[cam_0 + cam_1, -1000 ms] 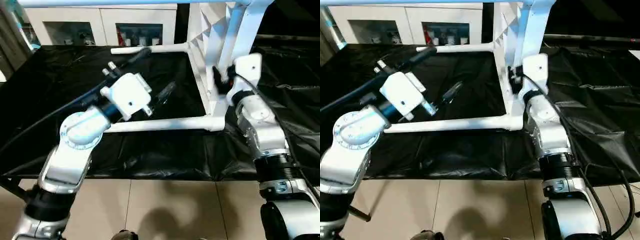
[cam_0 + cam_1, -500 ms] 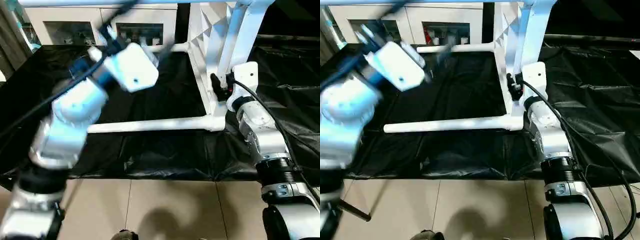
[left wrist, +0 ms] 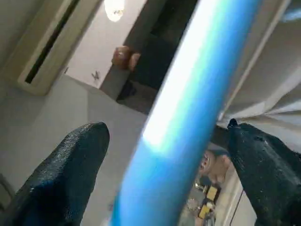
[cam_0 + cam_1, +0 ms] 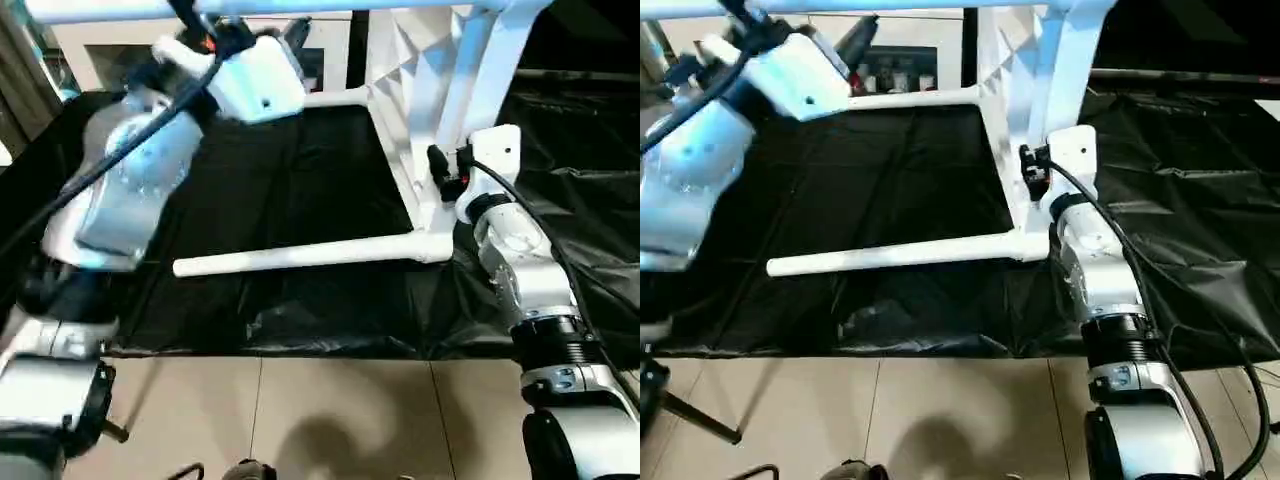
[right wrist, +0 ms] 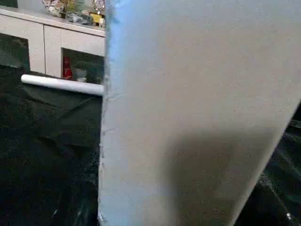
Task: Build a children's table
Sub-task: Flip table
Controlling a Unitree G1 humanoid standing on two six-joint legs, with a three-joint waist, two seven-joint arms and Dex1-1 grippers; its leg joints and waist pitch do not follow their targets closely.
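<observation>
The children's table lies on its side on the black sheet, its ribbed top (image 4: 405, 110) standing upright. A lower leg (image 4: 300, 255) and a far leg (image 4: 335, 97) rest along the sheet, pointing left. An upper leg (image 4: 120, 10) runs across the top of the head views. My left gripper (image 4: 292, 32) is raised to that upper leg (image 3: 188, 94) and stands open, one finger (image 3: 70, 165) on each side of the tube with a gap showing. My right gripper (image 4: 440, 168) is at the near edge of the table top (image 5: 188, 94), just above the lower leg's socket.
The black sheet (image 4: 300, 180) covers the whole work surface, with tiled floor (image 4: 300, 420) in front of it. A white glass-door cabinet (image 4: 70, 50) stands behind. A black cable (image 4: 530, 215) loops along my right forearm.
My left arm has swung up from low over the sheet to the upper leg. My right gripper has stayed at the table top's edge, shifting only slightly.
</observation>
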